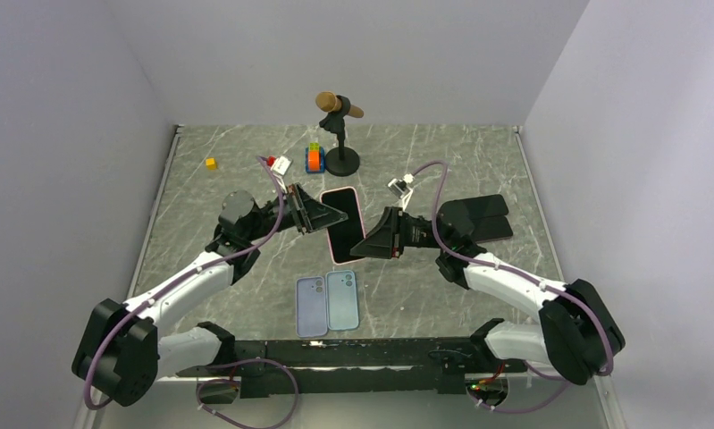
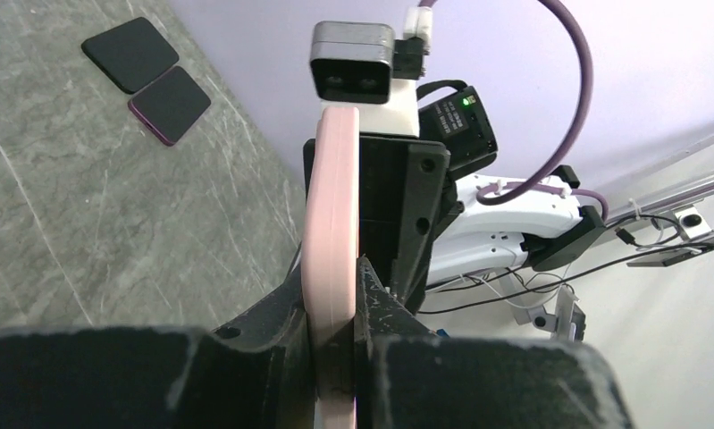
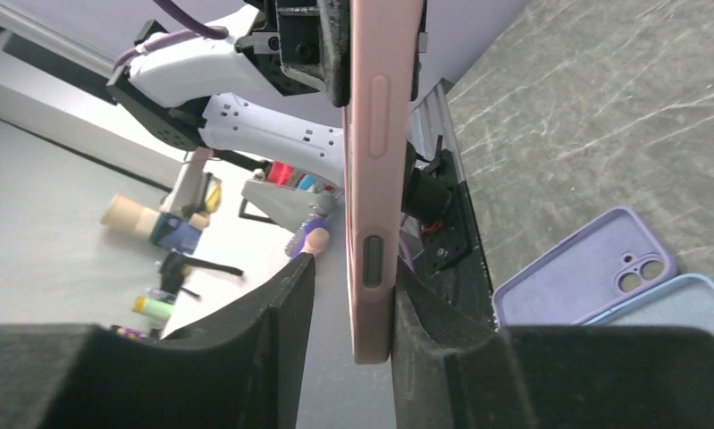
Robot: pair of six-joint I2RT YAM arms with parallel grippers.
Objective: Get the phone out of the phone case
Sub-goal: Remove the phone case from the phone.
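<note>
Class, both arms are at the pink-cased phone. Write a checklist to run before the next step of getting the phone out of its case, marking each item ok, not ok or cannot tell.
1. Left end effector gripping the pink-cased phone: ok, both fingers press its edge.
2. Right end effector gripping the phone: not ok, one finger stands off the case.
3. Phone held above the table: ok.
4. Case loosened from the phone: cannot tell, the wrist views show only the case's edge.
5. Purple case and light blue case out of the way: ok, they lie flat nearer the arm bases.
</note>
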